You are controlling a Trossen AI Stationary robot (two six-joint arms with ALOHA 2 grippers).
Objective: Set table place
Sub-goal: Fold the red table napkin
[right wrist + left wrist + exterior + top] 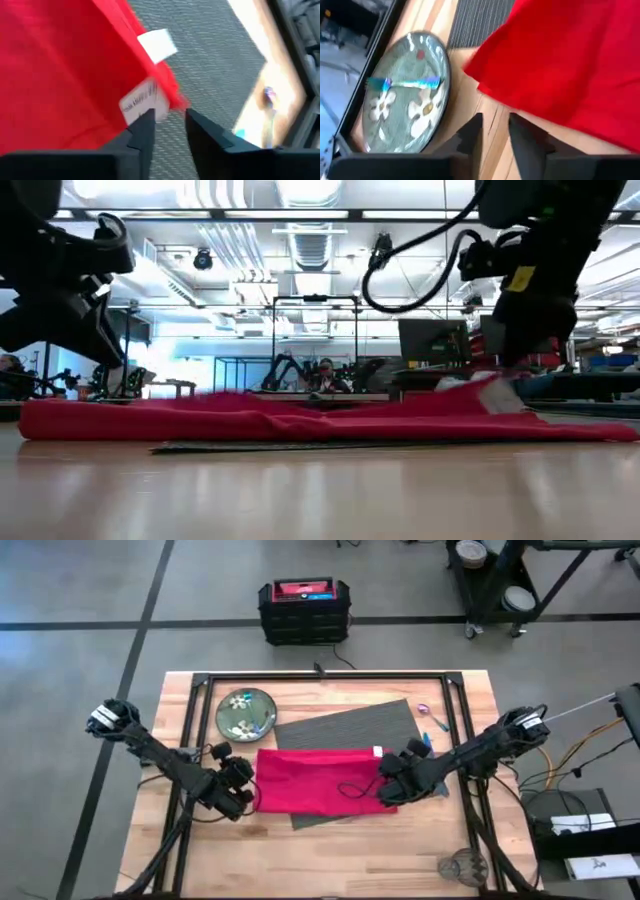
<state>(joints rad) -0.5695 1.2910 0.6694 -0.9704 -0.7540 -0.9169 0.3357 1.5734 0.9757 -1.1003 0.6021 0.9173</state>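
At napkin [315,780] ends, both pincers — left [243,798], right [392,785] — stand slightly apart, unclamped; pull evenly, flattening it on mat [350,725].

The table [330,860] was light plank wood with a faint sheen, framed in black metal. The mat [345,725] looked matt, ribbed and woven. The napkin [315,780] was soft red cloth, with white paper-like tags [157,44]. The plate [407,95] was glossy, glazed.
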